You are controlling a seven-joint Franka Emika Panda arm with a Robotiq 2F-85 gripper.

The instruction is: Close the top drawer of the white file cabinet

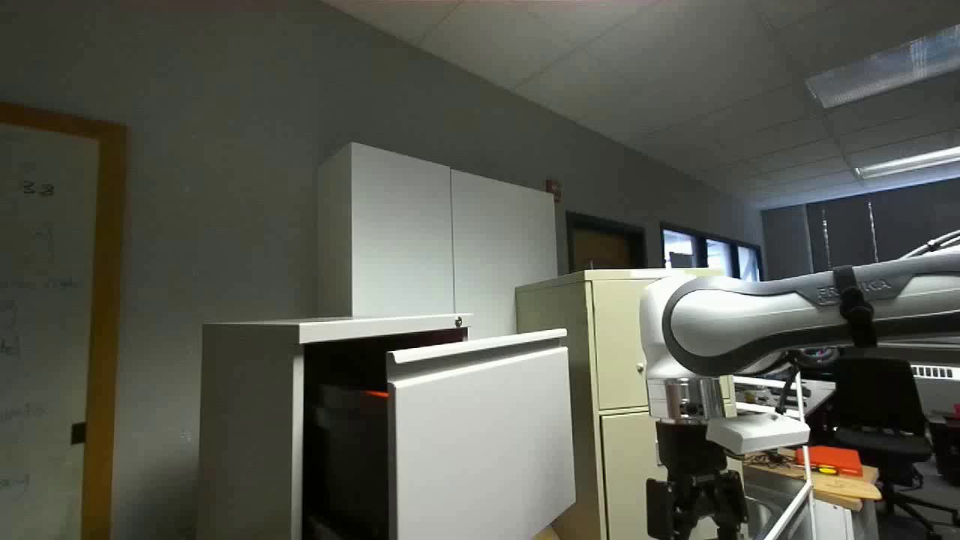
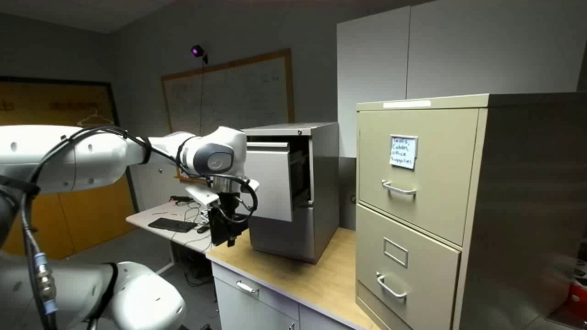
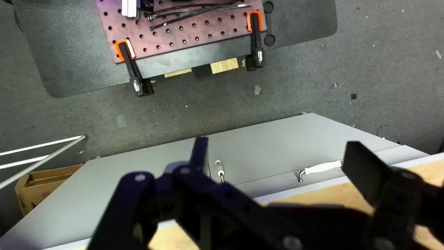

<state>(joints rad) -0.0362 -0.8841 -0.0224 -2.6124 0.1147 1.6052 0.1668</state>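
Far left, whiteboard (image 1: 45,315), background only. Next, white file cabinet (image 1: 247,420), upright on a wood countertop (image 2: 332,256). Its top drawer (image 1: 484,442) is the target: pulled well out, face standing ahead of the cabinet body, dark gap behind it in both exterior views. Bit of something orange (image 1: 377,394) inside, too little showing to name. Bottom drawer (image 2: 284,238) looks shut. So closing not done; the full push is left.

Right of that, beige file cabinet (image 1: 622,360) with a handwritten label (image 2: 403,152), not part of the job.

Then the Robotiq gripper (image 1: 696,517), pointing down under the Franka arm (image 1: 795,315), out in front of the drawer's face and apart from it. Fingers (image 3: 362,170) spread wide in the wrist view, holding nothing I can see. Drawer isn't in that view.

Progress call: approach stage at best. Left to do: bring the gripper up against the face, push straight in until it sits flush, back off. No grasp needed; drawing the fingers together first would probably make a firmer pusher. Risks, my guess: gripper hangs low, so it could slip under the bottom edge; an off-centre push might bind the drawer or shift the cabinet.
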